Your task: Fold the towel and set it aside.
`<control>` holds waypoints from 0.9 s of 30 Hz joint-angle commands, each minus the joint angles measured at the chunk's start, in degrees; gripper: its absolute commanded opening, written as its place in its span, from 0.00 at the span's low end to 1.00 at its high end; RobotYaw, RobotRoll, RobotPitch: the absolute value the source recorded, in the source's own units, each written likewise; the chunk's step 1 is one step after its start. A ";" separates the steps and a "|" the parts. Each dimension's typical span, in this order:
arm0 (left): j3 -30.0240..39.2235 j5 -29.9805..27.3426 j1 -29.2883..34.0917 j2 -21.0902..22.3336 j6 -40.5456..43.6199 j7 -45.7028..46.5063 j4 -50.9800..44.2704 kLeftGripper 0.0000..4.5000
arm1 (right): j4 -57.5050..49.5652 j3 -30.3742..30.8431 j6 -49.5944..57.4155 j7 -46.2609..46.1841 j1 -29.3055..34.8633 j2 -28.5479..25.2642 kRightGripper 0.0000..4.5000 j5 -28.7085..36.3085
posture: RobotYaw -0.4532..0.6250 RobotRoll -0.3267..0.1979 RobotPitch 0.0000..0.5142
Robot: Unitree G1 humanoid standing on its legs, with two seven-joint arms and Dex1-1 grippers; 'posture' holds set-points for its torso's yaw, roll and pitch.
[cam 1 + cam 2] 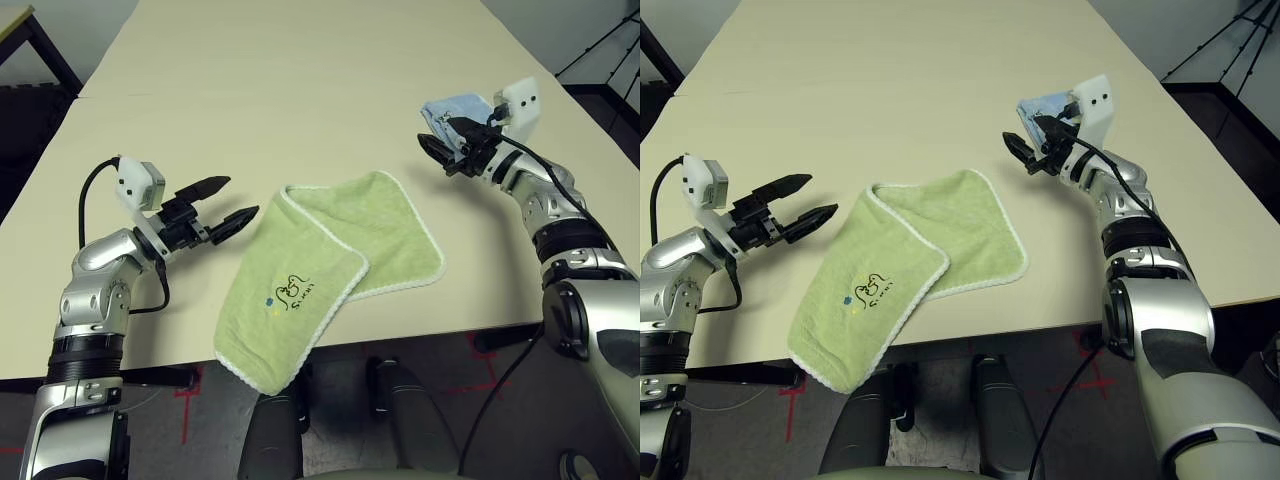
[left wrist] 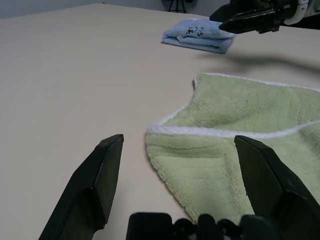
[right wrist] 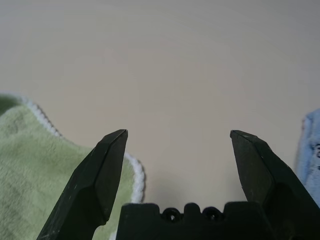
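Observation:
The light green towel (image 1: 325,275) lies folded over once near the table's front edge, logo side up, with its near corner hanging off the edge. My left gripper (image 1: 233,205) hovers open just left of the towel's left edge, fingers pointing at it, nothing between them. In the left wrist view the towel's (image 2: 235,150) white-edged corner lies between the fingers (image 2: 95,180). My right gripper (image 1: 438,152) stands open above the table past the towel's far right corner, empty. The right wrist view shows that towel corner (image 3: 45,165) beside one finger (image 3: 102,175).
A small light blue folded cloth (image 1: 455,110) lies on the table behind my right gripper. The beige table (image 1: 300,90) stretches far back. The front edge runs close under the towel. A tripod leg (image 1: 600,45) stands off the table at far right.

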 commanded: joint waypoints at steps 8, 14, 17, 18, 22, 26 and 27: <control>-3.00 0.94 1.60 3.52 2.72 -4.15 -4.45 1.00 | 8.18 6.68 0.95 3.65 -7.06 -0.11 0.99 -9.53 | 0.47 0.62 0.34; -3.35 -0.91 0.14 4.36 5.35 -6.20 -5.27 1.00 | 9.94 10.08 2.46 2.54 -9.34 0.35 0.99 -14.71 | 0.48 0.62 0.36; -2.82 -2.32 -0.80 3.57 6.79 -6.12 -5.74 1.00 | 10.40 10.36 3.56 2.59 -9.94 0.63 0.99 -15.84 | 0.48 0.62 0.36; -2.65 -2.70 -1.11 3.10 6.95 -5.64 -6.03 1.00 | 10.49 10.47 3.70 2.75 -10.02 0.72 0.99 -16.19 | 0.48 0.62 0.36; -2.44 -2.93 -1.38 1.64 7.00 -3.94 -7.41 1.00 | 10.82 10.02 5.13 2.18 -10.23 1.27 0.99 -16.81 | 0.49 0.62 0.37; -2.19 -3.35 -0.46 1.07 8.13 -2.61 -10.28 1.00 | 11.16 9.87 6.47 1.08 -10.22 1.62 0.99 -17.34 | 0.50 0.62 0.38; -2.08 -3.53 -0.18 1.08 8.47 -2.33 -10.98 1.00 | 11.22 9.98 6.65 0.96 -10.15 1.64 0.99 -17.55 | 0.50 0.62 0.39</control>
